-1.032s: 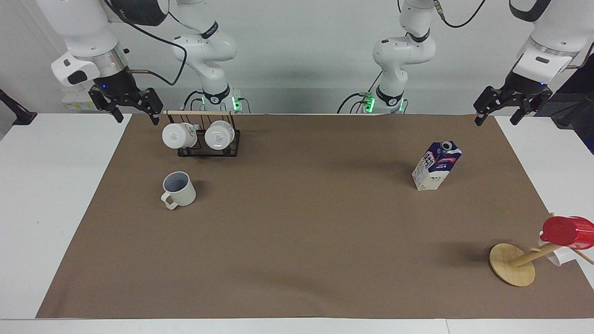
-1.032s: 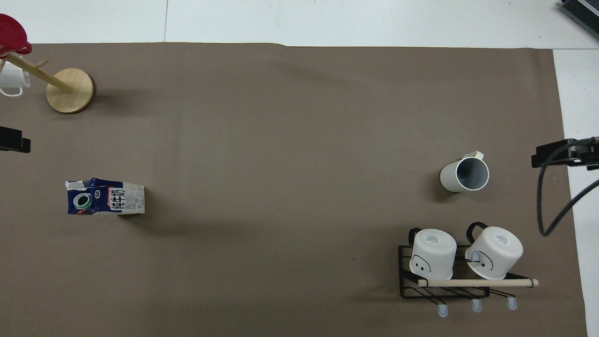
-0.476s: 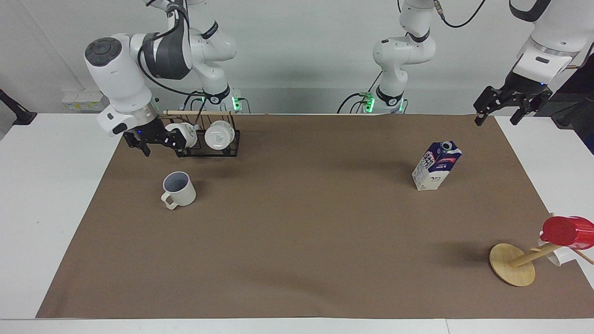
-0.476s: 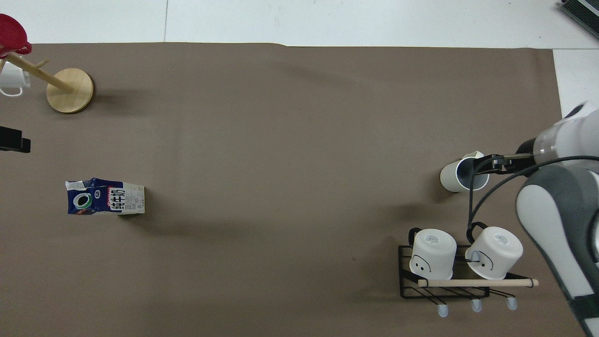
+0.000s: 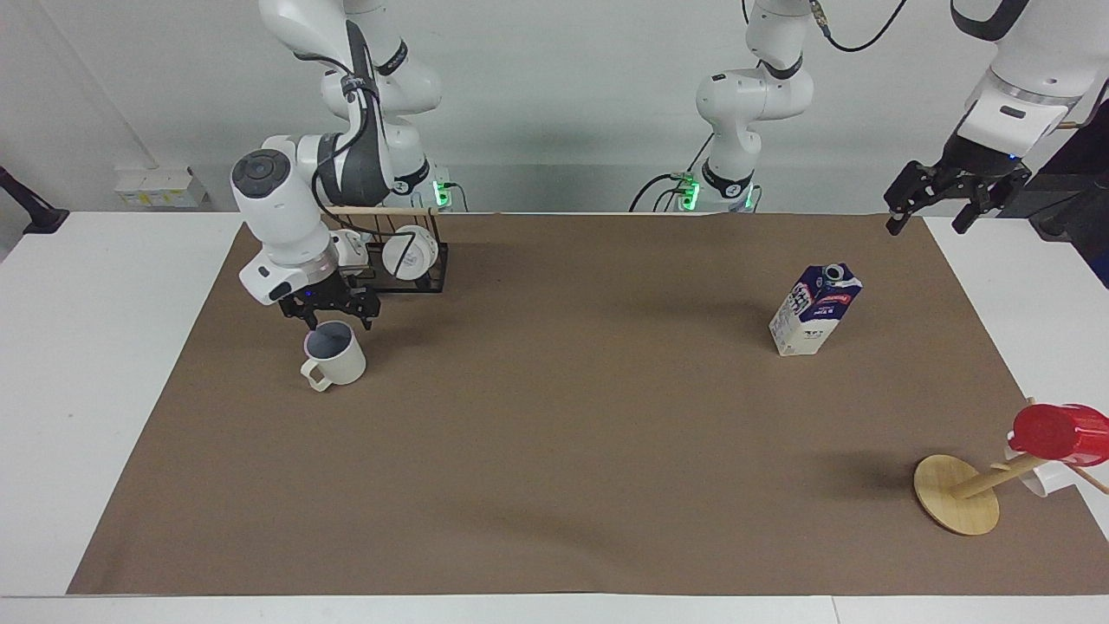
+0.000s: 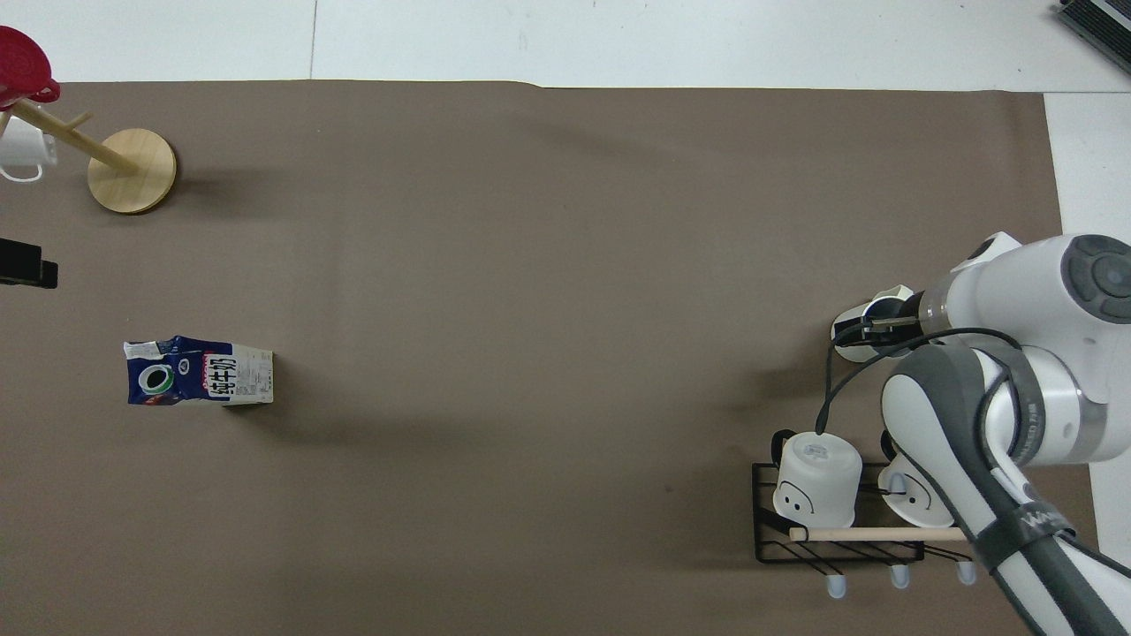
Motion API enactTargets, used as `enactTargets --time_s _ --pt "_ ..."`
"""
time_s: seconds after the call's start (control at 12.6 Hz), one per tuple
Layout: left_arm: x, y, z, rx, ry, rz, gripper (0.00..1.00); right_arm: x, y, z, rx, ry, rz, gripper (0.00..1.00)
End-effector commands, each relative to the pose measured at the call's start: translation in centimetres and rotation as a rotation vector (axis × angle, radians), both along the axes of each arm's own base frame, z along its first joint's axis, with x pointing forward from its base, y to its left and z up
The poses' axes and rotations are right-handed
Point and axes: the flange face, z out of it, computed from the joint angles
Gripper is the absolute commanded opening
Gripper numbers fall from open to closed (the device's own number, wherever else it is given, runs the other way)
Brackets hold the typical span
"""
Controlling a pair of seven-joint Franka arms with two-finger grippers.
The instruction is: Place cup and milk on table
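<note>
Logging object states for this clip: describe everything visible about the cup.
The cup is a cream-white mug with a grey-lilac inside and a loop handle pointing away from the robots. It stands upright on the brown sheet, farther from the robots than the mug rack. The right end effector is at its rim; contact is unclear.

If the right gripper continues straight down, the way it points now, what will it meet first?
Most likely the cup: the right gripper hangs just over its open mouth, fingers apart, near the rim toward the robots. How much height remains is hard to judge, so a finger may land on the rim or go inside.
</note>
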Motion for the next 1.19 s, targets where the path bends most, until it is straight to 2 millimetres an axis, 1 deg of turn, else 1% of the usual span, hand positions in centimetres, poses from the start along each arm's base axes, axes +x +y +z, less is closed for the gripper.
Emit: enactTargets --time_s 0.0,0.16,0.24,0.32,0.4,0.48,0.71,0.79,0.87,1.03,1.11 --pt "-0.5 0.0 0.5 0.011 -0.003 -0.001 1.0 -1.2 0.1 -1.7 0.01 -0.011 -0.005 1.0" --pt "-0.5 -0.7 0.4 0.009 0.001 -0.007 1.0 -1.2 0.8 -3.0 0.008 -0.019 0.008 1.0" --pt "-0.6 -0.8 0.2 0.009 0.015 -0.009 1.0 -1.1 0.8 -3.4 0.006 -0.018 0.009 1.0" --pt "-0.6 -0.6 0.3 0.01 0.012 -0.004 1.0 -1.0 0.8 -3.4 0.007 -0.025 0.008 1.0" --pt "-0.6 -0.1 0.3 0.01 0.011 0.007 1.0 -0.9 0.8 -3.7 0.006 -0.026 0.008 0.97" --pt "-0.7 0.1 0.3 0.01 0.012 0.008 1.0 -0.8 0.8 -3.8 0.006 -0.026 0.008 0.89" --pt "-0.7 0.5 0.3 0.011 0.015 0.01 1.0 -0.2 0.8 -3.8 0.004 -0.064 0.012 0.68" --pt "-0.7 0.5 0.3 0.011 0.015 0.01 1.0 -0.2 0.8 -3.8 0.004 -0.064 0.012 0.57" --pt "-0.7 0.5 0.3 0.011 0.015 0.01 1.0 -0.2 0.8 -3.8 0.004 -0.064 0.012 0.41" --pt "-0.9 0.5 0.2 0.011 0.027 0.005 1.0 -0.2 0.8 -3.7 0.004 -0.064 -0.005 0.0" --pt "-1.0 0.4 0.2 0.011 0.035 0.007 1.0 -0.2 0.8 -3.7 0.006 -0.065 -0.029 0.0"
